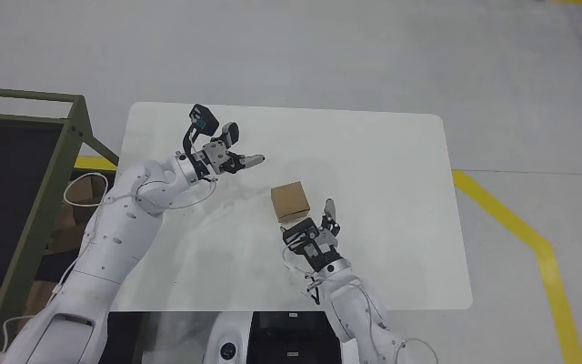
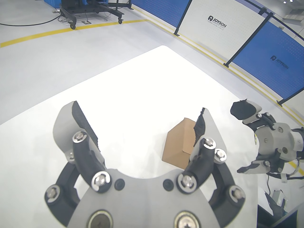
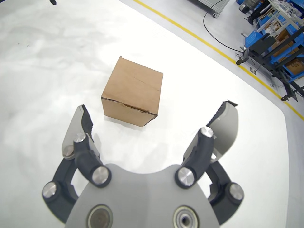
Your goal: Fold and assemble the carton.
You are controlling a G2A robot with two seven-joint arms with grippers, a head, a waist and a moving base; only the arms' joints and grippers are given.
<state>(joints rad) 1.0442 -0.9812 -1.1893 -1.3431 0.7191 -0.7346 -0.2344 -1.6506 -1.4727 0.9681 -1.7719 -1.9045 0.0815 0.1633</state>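
Right gripper, lower centre of the top view, is spread and empty, just short of the carton and not touching it. The carton sits square at mid-table with its top shut. It looks assembled, which would explain both arms standing off. Left gripper, above and left of the carton, is likewise spread and empty, well apart from it. The carton lies well in from every edge of the table — room to approach from any side.
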